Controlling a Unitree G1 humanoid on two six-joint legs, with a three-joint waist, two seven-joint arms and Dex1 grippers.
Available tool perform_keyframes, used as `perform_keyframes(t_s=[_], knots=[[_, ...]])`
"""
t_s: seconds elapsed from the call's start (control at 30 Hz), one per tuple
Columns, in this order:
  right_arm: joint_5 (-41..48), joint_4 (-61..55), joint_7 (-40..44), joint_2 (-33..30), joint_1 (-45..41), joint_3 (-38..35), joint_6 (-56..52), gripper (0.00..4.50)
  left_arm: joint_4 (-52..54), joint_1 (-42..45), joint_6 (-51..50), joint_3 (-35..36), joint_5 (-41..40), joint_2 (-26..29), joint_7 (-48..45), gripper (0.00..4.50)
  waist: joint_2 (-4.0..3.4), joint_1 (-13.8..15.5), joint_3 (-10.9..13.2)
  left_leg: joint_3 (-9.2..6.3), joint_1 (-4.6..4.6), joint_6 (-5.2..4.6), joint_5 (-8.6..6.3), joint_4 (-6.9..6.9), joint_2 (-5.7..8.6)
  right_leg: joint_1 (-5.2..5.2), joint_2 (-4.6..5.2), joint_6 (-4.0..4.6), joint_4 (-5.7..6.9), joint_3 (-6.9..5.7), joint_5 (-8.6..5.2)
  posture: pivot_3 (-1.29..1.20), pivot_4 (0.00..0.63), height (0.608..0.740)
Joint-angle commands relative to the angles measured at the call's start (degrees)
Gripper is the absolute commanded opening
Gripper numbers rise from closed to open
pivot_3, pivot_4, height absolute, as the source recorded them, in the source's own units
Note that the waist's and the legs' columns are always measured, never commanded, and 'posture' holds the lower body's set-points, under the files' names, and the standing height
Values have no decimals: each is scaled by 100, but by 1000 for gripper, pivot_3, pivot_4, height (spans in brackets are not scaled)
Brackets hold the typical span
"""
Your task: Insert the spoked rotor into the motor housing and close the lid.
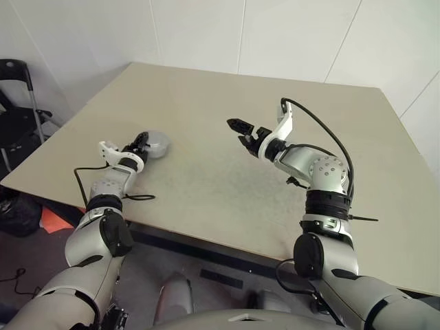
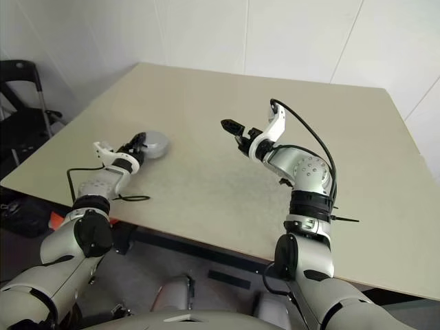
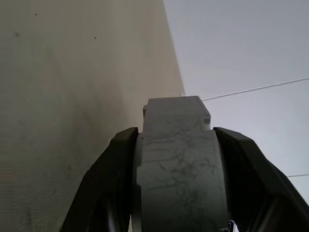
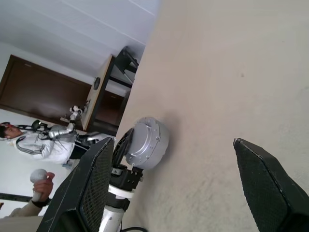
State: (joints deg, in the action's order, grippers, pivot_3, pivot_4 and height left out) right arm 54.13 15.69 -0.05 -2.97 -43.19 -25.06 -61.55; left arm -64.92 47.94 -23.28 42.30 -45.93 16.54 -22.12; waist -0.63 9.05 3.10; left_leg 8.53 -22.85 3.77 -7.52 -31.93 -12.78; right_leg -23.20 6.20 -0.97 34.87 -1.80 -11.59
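On the table (image 1: 206, 103), near its left edge, the left gripper (image 1: 141, 142) clamps the grey housing (image 1: 157, 143), windings hidden. Right gripper (image 1: 242, 131) hovers wide open, empty.

You are working in what looks like a robot test room or lab. A plain beige table (image 1: 227, 103) with bare, faintly scuffed top stands against white panelled walls (image 1: 206, 27). Past the table's left edge you can see a black folding chair (image 1: 17, 96) and dark bags on the floor (image 1: 17, 213). In the right wrist view a person (image 4: 34, 145) in a white jacket with dark stripes holds a handheld controller (image 4: 37, 178), beside a dark wooden door (image 4: 38, 92) and a second desk (image 4: 104, 82) on a black frame.
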Motion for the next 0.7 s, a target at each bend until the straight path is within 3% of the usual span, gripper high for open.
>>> perform_keyframes(t_s=[0.03,0.1,0.33,0.7], knots=[[8,-22,101,-2,-95,37,81,4453,107,375,154,-17,26,68,12,2197,0,-13,0,0,0,0,0,-2,-2,0,0,1,1,-1,1,0,0,740],[-4,-20,109,2,-99,44,89,4453,74,385,205,-59,123,90,65,2197,0,-21,0,0,0,0,0,-4,-2,0,0,2,2,-2,2,0,0,740],[-4,41,61,0,-120,7,102,4500,26,402,320,-212,406,165,186,4456,1,-28,0,0,0,0,0,-8,-2,0,0,3,4,-1,3,0,0,740],[-152,416,98,-73,-279,29,129,4500,-243,676,1176,-392,993,1081,247,4456,2,-44,-1,0,7,0,0,-20,-6,-1,0,8,17,-1,4,0,0,740]])
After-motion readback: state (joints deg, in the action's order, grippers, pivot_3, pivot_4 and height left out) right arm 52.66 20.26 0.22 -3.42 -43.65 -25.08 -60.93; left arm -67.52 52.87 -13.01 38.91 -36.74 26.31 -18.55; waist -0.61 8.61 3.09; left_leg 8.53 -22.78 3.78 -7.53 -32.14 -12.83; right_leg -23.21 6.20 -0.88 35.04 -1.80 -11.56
